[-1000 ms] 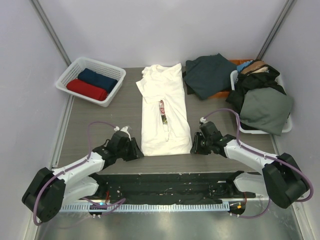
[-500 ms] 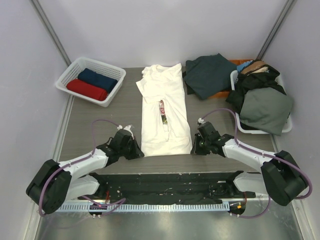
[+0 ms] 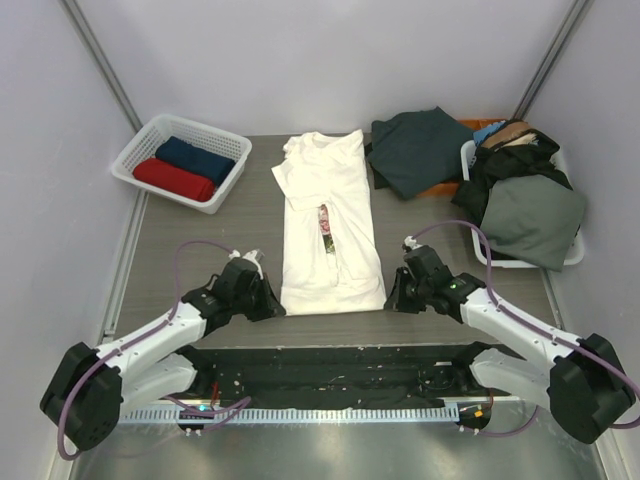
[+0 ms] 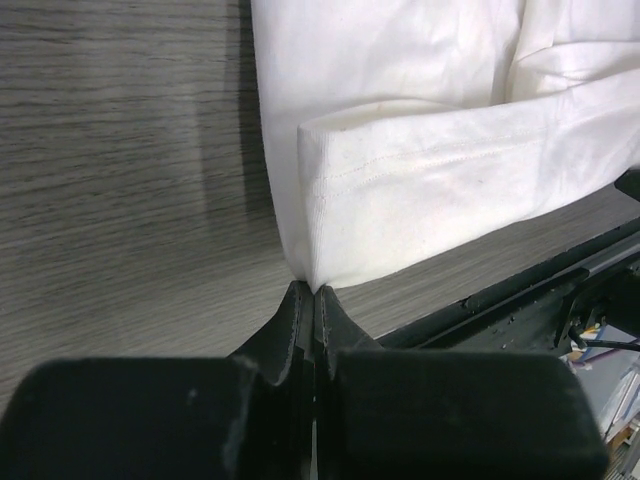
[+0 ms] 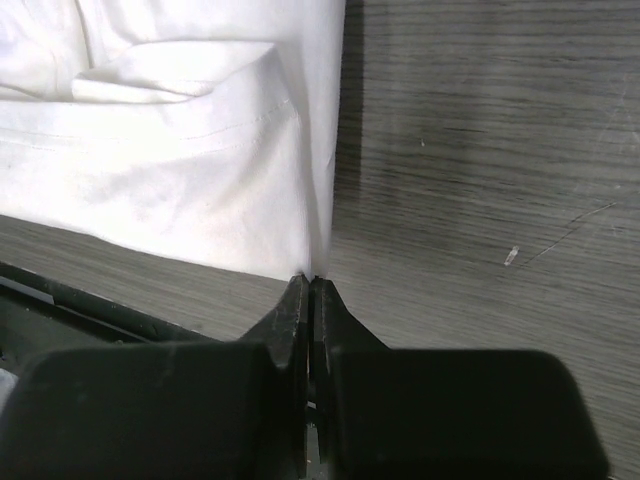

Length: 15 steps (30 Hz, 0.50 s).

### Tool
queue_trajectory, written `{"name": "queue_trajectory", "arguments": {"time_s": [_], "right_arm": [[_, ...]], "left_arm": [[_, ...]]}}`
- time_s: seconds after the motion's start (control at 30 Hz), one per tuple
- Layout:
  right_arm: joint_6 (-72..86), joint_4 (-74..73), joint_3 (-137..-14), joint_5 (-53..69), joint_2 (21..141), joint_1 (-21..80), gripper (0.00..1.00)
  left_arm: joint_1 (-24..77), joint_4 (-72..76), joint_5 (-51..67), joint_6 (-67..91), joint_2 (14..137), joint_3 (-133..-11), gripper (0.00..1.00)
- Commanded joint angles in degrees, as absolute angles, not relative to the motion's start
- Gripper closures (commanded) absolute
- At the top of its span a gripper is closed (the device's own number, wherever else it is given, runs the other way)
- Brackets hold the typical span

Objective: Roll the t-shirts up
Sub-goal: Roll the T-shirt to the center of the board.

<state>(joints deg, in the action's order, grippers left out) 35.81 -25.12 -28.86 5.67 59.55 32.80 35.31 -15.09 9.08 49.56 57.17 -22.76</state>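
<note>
Since a second ago both pairs of jaws have been pressed together, and the near hem of the cream-white folded cotton t-shirt (image 3: pixel 328 215) is now pinched at its left corner by the left gripper (image 4: pixel 312 292) and at its right corner by the right gripper (image 5: pixel 310 283). The shirt is laid lengthwise mid-way across the grey wood-grain surface (image 3: pixel 180 235), collar farthest away. A white plastic lattice basket (image 3: pixel 140 150) holding a red rolled t-shirt (image 3: pixel 173 180) and a navy rolled t-shirt (image 3: pixel 207 158) is set far left, and a heap of dark clothes (image 3: pixel 520 190) far right, both well apart from the pinched hem.

On the cream t-shirt (image 3: pixel 330 225), I've got the left gripper (image 3: pixel 273 308) at its near-left corner, right gripper (image 3: pixel 391 301) at near-right.
</note>
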Motion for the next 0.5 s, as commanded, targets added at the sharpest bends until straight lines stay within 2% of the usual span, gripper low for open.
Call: {"name": "queue_trajectory", "arguments": {"time_s": [0.0, 0.47], "right_arm": [[36.48, -27.86, -31.73, 7.12, 58.53, 32.96, 0.99], [33.84, -27.69, -38.50, 8.17, 66.36, 31.73, 0.99]], "left_arm": [[35.51, -19.68, 11.07, 50.45, 56.34, -26.71, 1.00], [31.38, -19.95, 17.66, 49.04, 66.80, -32.78, 1.00]]}}
